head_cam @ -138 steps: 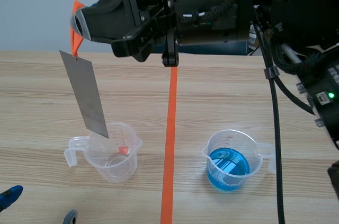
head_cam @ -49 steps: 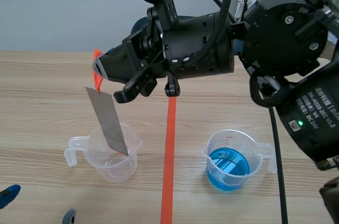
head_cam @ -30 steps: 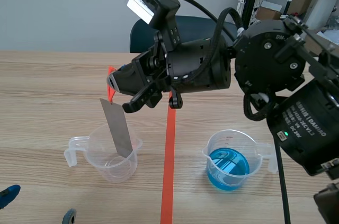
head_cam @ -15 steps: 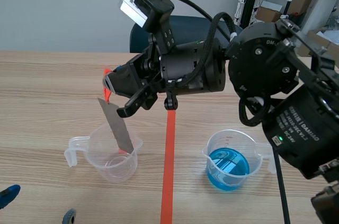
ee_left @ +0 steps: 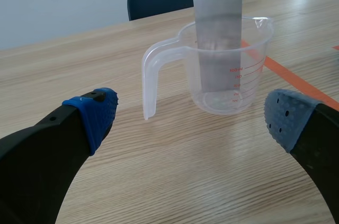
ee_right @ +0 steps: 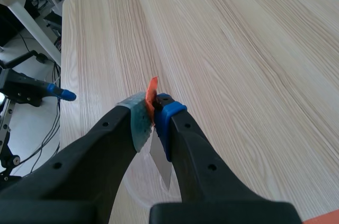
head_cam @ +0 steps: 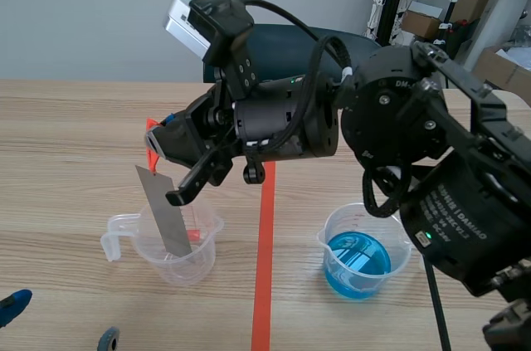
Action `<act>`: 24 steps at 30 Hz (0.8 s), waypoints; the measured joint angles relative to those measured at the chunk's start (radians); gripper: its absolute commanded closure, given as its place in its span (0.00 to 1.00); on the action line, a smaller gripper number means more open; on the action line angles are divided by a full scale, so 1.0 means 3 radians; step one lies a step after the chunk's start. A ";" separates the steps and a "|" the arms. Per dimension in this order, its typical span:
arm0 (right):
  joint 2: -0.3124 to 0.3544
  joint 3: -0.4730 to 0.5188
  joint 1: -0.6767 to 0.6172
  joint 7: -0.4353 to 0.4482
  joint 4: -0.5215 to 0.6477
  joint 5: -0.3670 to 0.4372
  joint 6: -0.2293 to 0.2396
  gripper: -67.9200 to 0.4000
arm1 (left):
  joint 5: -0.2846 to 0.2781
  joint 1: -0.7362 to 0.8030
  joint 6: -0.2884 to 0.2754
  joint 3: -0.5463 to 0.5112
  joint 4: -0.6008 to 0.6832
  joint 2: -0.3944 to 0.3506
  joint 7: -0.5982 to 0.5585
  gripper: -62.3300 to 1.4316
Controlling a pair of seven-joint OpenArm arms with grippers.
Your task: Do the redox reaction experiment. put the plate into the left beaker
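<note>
Right gripper pinches the plate by its top; the lower end sits inside the beaker, lower left of frame. Best lower it straight, clear of the wall, then release. Left gripper gapes wide.

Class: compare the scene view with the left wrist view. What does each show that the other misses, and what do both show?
Scene view only: the beaker of blue liquid and the right end effector shut on the top of the plate. Left wrist view only: the red scale printed on the clear beaker. Both: the plate's lower end inside the clear beaker.
</note>
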 measured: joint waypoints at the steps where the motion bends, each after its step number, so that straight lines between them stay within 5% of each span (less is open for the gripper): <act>1: 0.0001 -0.0003 -0.0025 0.0041 0.0000 -0.0071 -0.0001 1.00 | 0.0000 0.0000 0.0000 0.0000 0.0000 0.0000 0.0000 0.06; 7: 0.0000 -0.0081 -0.0064 0.0093 0.0000 -0.0216 0.0001 1.00 | 0.0001 0.0000 0.0000 0.0000 0.0000 0.0000 0.0000 0.06; 9: 0.0001 -0.0080 -0.0062 0.0093 0.0000 -0.0216 0.0000 0.92 | 0.0001 0.0000 0.0000 0.0000 0.0000 0.0000 0.0000 0.06; 11: 0.0001 -0.0080 -0.0062 0.0094 0.0000 -0.0217 0.0000 0.71 | 0.0001 0.0000 0.0000 0.0000 0.0000 0.0000 0.0000 0.06; 15: 0.0001 -0.0080 -0.0062 0.0258 0.0000 -0.0264 0.0000 0.00 | 0.0001 0.0000 0.0000 0.0000 0.0000 0.0000 0.0000 0.06; 20: 0.0000 -0.0079 -0.0061 0.0404 0.0000 -0.0275 -0.0245 0.00 | 0.0001 0.0000 0.0000 0.0000 0.0000 0.0000 0.0000 0.06; 24: 0.0001 -0.0074 -0.0062 0.0402 0.0000 -0.0387 -0.0276 0.00 | 0.0001 0.0000 0.0000 0.0000 0.0000 0.0000 0.0000 0.06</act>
